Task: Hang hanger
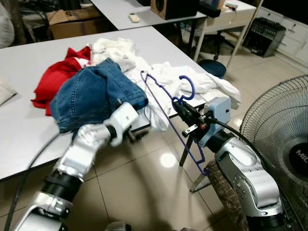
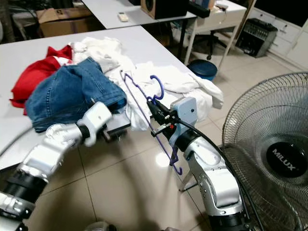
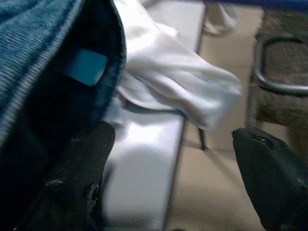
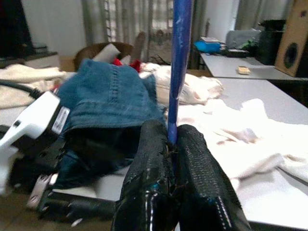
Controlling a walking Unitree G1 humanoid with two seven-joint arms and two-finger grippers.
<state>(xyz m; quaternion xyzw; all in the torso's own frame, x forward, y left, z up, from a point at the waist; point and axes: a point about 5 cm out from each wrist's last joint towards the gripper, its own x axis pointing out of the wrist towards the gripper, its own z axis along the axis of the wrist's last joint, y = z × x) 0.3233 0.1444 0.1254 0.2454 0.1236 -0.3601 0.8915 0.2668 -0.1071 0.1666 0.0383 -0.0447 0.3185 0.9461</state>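
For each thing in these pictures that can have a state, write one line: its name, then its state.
blue hanger: bare, lifted off the table, clamped near its hook
right gripper: shut on the hanger
left gripper: open, at the table edge beside the jeans
jeans: crumpled on the table
white garments: heaped, draped over the table edge
red garment: crumpled under the jeans
fan: blades at rest

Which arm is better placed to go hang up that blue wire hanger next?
The right. The right gripper is already shut on the blue wire hanger, holding it off the white table. The left gripper, jaws open, sits at the table edge under the blue denim jeans.
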